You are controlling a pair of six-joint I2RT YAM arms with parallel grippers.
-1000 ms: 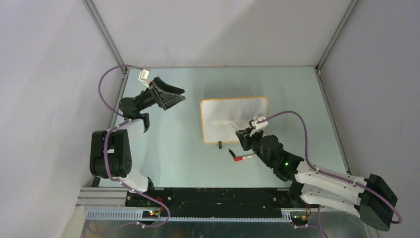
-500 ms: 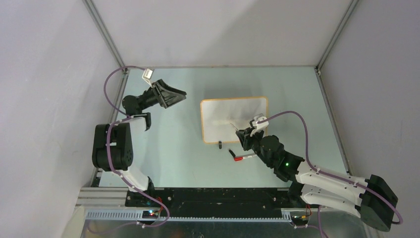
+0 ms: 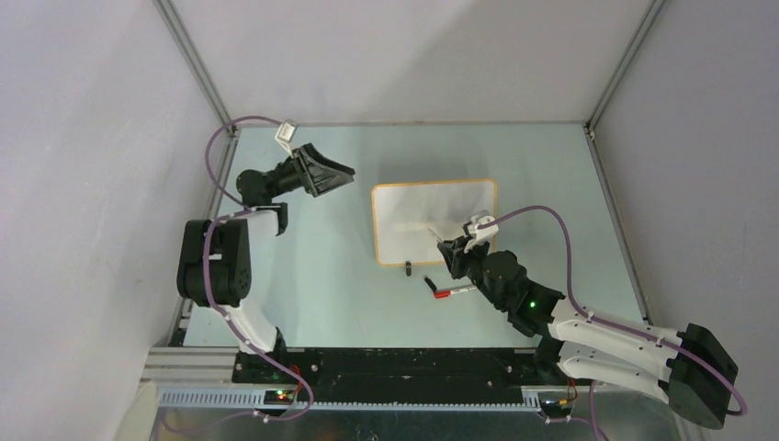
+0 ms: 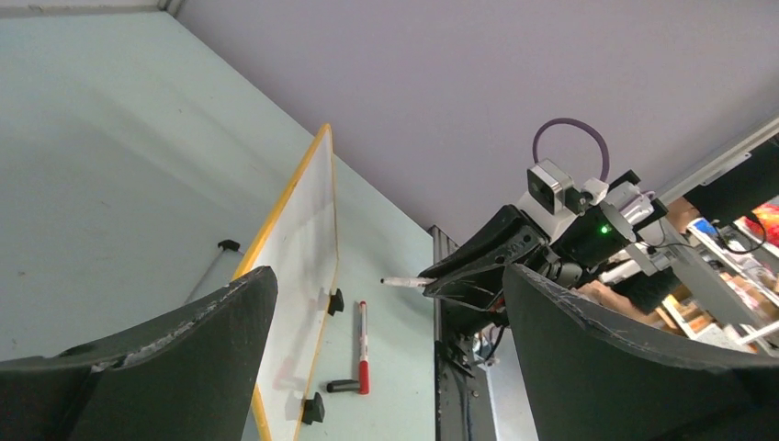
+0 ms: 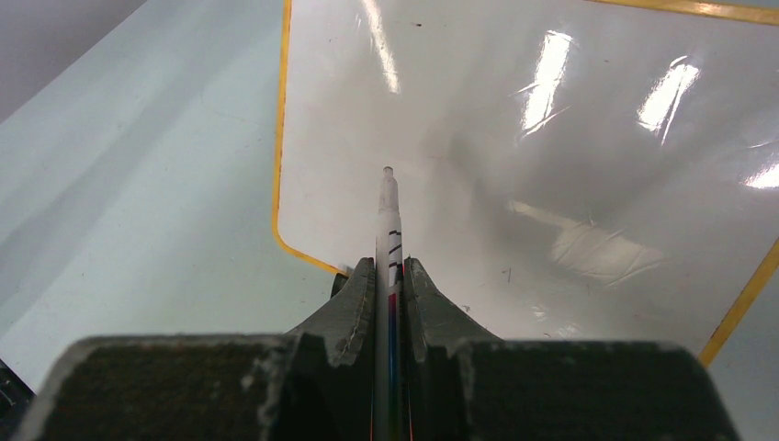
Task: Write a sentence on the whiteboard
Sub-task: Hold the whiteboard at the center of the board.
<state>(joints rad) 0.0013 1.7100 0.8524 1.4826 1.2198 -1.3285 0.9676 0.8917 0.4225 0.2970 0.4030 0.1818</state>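
Note:
The whiteboard, white with a thin orange frame, stands propped up on the table and its surface shows no writing; the sentence is not in view. It also shows in the left wrist view and the right wrist view. My right gripper is shut on a white marker, whose tip points at the board's face from in front. The held marker's tip shows in the left wrist view. My left gripper is open and empty, raised in the air left of the board.
A red-ended marker lies on the table just in front of the board, with a black cap beside it. A black clip foot sits at the board's near edge. Grey walls enclose the table on three sides.
My left arm has lowered slightly and swung toward the far side, its open gripper moving slightly right. My right arm and the marker have not moved.

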